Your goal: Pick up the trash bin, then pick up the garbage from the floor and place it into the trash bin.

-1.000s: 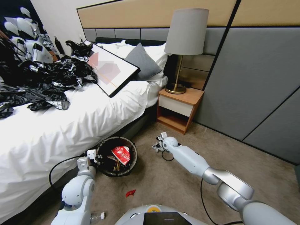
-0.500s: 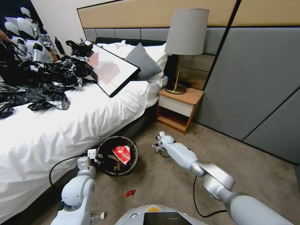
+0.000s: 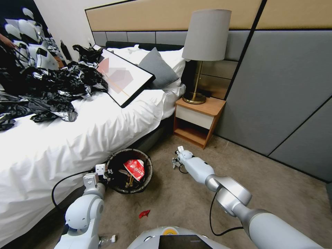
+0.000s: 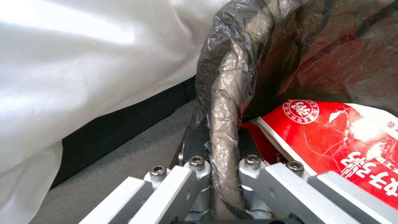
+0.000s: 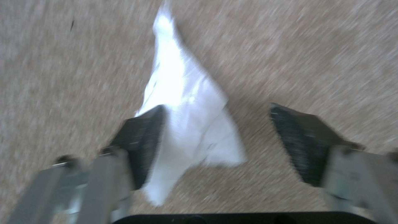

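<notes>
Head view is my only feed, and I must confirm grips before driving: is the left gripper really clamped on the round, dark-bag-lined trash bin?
Observer: Yes; the left wrist view shows the left gripper shut on the round trash bin's bag-wrapped rim.
Operator: And the right gripper?
Observer: Open, low over beige carpet, with a crumpled white scrap between its fingers, beside one pad.

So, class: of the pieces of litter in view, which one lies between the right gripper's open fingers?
The crumpled white paper scrap on the carpet lies between the right gripper fingers. The red-and-white wrapper is in the bag-lined bin; the small red scrap lies near the robot's base.
</notes>
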